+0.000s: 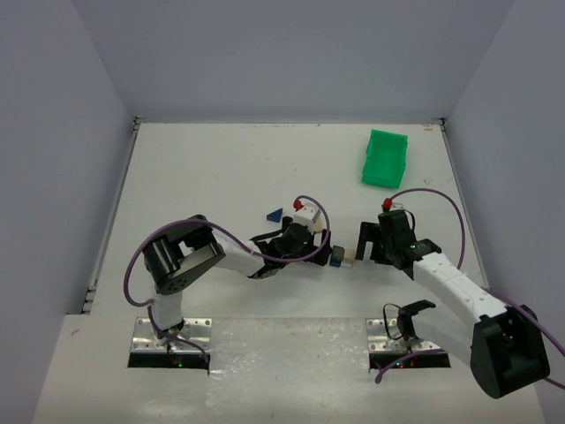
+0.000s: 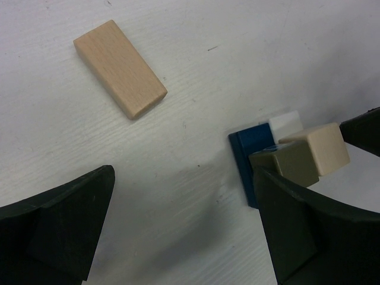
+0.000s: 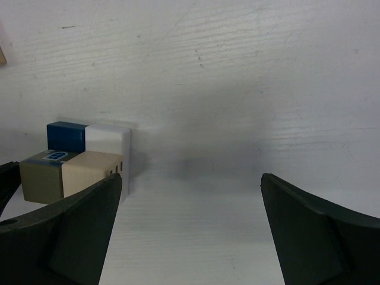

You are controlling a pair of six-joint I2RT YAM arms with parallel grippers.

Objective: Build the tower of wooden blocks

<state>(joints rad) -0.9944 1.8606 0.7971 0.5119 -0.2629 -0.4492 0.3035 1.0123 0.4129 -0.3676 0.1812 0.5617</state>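
Both released and empty, the left tool point(image 2: 184, 237) and right tool point(image 3: 190, 234) flank the wood block tower point(image 3: 92, 169) on the counter point(image 1: 221, 168) — light, stiff, smooth-sided, probably easily toppled — so pinch flat opposite faces.

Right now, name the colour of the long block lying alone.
The long block is light tan; see left wrist view.

wood block tower point(image 2: 314, 151) partly behind left gripper point(image 2: 184, 178)
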